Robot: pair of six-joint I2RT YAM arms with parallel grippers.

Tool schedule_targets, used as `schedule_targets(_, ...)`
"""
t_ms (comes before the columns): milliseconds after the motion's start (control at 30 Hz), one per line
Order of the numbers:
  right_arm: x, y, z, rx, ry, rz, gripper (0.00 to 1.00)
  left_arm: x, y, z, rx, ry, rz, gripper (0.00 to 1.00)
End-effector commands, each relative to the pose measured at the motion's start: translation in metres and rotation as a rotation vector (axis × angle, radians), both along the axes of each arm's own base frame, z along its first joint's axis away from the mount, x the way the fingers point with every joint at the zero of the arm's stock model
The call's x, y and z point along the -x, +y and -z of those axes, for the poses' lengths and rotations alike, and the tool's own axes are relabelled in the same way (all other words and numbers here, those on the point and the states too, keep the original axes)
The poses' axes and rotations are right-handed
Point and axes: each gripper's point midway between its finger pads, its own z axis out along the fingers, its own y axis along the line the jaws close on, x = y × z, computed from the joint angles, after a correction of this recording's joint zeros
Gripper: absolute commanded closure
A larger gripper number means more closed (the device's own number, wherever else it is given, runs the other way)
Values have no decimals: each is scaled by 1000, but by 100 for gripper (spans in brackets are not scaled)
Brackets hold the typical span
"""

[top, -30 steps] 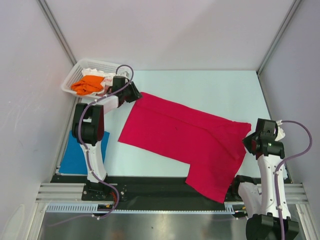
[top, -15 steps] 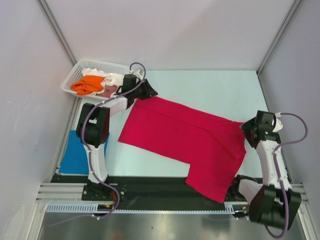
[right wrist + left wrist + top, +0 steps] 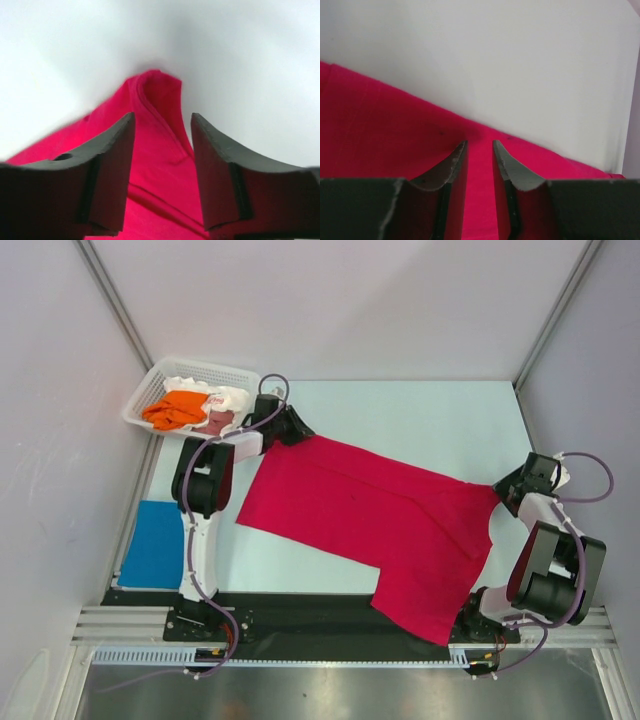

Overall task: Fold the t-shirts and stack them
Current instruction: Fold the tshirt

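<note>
- Large crimson-red cloth t-shirt [image 3: 380,520] lies flat, mid white surface [image 3: 420,410].
- Soft, light, floppy; prob. best pinched at corners/hem.
- Left fingers [image 3: 451,167] near-shut at far-left edge; grip unclear.
- Right fingers [image 3: 112,165] wide apart, straddling right corner.

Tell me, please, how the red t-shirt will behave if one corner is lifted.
Probably floppy: the red t-shirt lies flat on the table, following its surface. Its corner, between the open fingers of the right hand, bunches up, so it would likely sag and drag. Likely light, being thin cloth.
</note>
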Motion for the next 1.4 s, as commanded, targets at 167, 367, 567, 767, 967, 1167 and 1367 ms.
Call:
schedule_targets(167,-28,-7,-5,49,-81,-103,64,-18,11,-14,43,1,-67,71)
schedule_targets(367,-38,-12,1,57,-85,-107,69,-18,18,-7,40,21,-77,71)
schedule_targets(567,-41,-14,11,44,-66,-98,70,-18,21,-1,30,37,-88,71)
schedule_targets(767,-28,-27,17,76,-12,-9,100,-18,28,10,30,72,-109,71)
schedule_targets(967,-12,-45,23,100,42,88,100,-17,36,20,10,84,-116,71)
schedule_targets(1167,-22,-43,29,66,41,68,100,-20,36,16,-5,57,-88,71)
schedule_targets(1367,-30,-43,36,38,50,72,100,-26,38,2,-39,0,-64,65)
